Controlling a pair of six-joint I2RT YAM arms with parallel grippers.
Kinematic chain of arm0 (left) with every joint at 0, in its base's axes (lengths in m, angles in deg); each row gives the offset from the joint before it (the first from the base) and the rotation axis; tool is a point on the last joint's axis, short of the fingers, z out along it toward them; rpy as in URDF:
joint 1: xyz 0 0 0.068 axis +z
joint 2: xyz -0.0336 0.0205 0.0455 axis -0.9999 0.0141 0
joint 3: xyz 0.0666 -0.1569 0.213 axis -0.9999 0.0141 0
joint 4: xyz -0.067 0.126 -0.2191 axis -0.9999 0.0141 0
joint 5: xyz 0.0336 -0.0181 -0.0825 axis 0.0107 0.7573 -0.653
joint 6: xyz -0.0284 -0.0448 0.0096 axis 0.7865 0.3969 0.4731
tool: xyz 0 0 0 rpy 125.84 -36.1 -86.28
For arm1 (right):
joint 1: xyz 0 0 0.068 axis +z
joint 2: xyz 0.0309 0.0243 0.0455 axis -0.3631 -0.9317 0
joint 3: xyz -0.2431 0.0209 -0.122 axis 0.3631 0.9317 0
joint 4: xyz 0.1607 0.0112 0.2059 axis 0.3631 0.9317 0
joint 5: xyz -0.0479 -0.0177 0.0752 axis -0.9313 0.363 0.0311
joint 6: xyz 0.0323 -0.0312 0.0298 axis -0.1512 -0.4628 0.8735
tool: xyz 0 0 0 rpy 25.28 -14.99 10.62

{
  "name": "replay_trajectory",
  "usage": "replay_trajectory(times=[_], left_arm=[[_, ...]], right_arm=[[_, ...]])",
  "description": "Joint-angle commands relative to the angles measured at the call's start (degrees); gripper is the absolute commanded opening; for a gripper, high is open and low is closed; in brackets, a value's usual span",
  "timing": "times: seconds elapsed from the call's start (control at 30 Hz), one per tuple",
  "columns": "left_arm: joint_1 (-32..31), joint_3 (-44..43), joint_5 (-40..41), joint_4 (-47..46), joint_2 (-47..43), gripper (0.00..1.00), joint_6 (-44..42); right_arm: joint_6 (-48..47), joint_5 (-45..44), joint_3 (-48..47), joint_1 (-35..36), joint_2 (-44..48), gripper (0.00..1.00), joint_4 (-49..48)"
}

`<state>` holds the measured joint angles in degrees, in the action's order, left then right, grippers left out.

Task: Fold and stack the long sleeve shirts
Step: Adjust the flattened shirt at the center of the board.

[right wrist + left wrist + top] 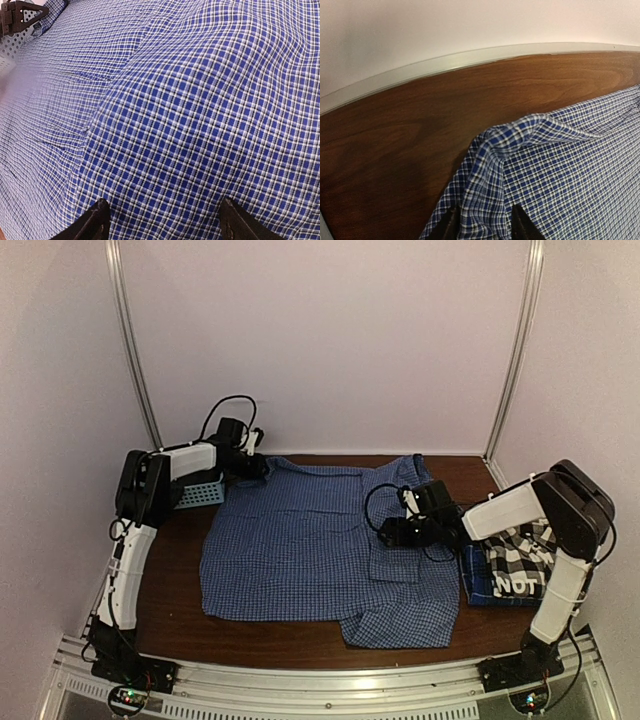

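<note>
The blue fine-check shirt [300,550] lies spread flat across the middle of the table, collar toward the right. My left gripper [255,465] is down at its far left corner. In the left wrist view its dark fingers [486,225] stand half closed on either side of a raised fold of that shirt [555,170]. My right gripper [392,532] hovers over the shirt's right side, open, with flat check cloth [190,125] below the gap [162,220]. A folded black-and-white plaid shirt [520,558] with white lettering rests on a darker blue plaid one [473,585] at the right.
A light blue lattice basket [200,492] sits at the back left, just beside the left arm. Bare brown table [395,150] runs from the shirt's corner to the pale back wall rail [470,57]. The right arm passes over the folded stack.
</note>
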<state>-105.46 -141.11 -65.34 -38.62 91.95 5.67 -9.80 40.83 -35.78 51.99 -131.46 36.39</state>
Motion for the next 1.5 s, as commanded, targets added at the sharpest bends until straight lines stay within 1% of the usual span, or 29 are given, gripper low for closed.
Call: replay_trajectory(times=[0.0,0.13,0.2,0.3,0.47,0.6,0.73,0.77,0.8,0.87,0.93,0.97,1.1,1.2,1.3,1.47], left_arm=[[0.01,-0.10,0.62,-0.75,-3.07,0.27,-0.62],[0.01,-1.26,2.32,-0.66,-3.47,0.09,-1.74],[0.01,-2.20,3.64,-0.62,-3.67,0.04,-2.78],[0.01,-4.47,5.91,-0.47,-3.70,0.01,-5.30],[0.01,-7.95,12.65,-1.04,-3.40,0.01,-10.72],[0.01,-8.39,20.70,-4.34,-2.28,0.09,-15.53],[0.01,-10.23,28.78,-6.52,0.57,0.26,-19.08],[0.01,-11.18,31.38,-6.78,1.28,0.32,-19.59],[0.01,-11.84,33.74,-7.08,2.00,0.42,-19.98],[0.01,-11.89,35.98,-8.37,2.66,0.61,-20.91],[-0.04,-11.69,37.04,-9.35,2.80,0.73,-21.61],[-0.05,-11.76,37.26,-9.60,2.74,0.77,-21.75],[-0.08,-11.74,35.32,-9.23,1.68,0.85,-21.15],[-0.08,-10.78,30.96,-7.93,-0.82,0.87,-18.87],[-0.08,-8.67,24.92,-5.94,-4.92,0.89,-15.02],[-0.40,1.93,14.34,-5.63,-15.53,0.95,-5.37]], right_arm=[[1.18,0.70,1.24,0.63,-2.58,0.76,2.59],[1.12,0.62,1.09,0.65,-3.14,0.76,2.59],[1.20,0.52,1.15,0.75,-3.31,0.76,2.59],[1.14,0.34,1.13,0.76,-3.16,0.76,2.96],[0.85,-0.30,0.81,0.72,-2.38,0.76,4.15],[0.93,-0.34,0.81,0.76,-1.97,0.76,4.35],[1.16,-0.38,1.29,0.77,-1.90,0.75,4.27],[1.20,-0.40,1.51,0.77,-1.82,0.75,4.26],[1.22,-0.45,1.78,0.77,-1.72,0.75,4.26],[1.42,-0.56,2.15,0.76,-1.41,0.75,4.25],[1.55,-0.69,2.29,0.77,-1.19,0.75,4.34],[1.60,-0.76,2.32,0.77,-1.05,0.75,4.42],[1.76,-1.08,2.45,0.81,0.02,0.75,4.78],[1.68,-1.31,2.39,0.79,1.13,0.75,5.34],[1.23,-1.75,2.52,0.85,3.23,0.76,6.12],[0.42,-3.16,3.02,0.85,9.10,0.77,8.85]])
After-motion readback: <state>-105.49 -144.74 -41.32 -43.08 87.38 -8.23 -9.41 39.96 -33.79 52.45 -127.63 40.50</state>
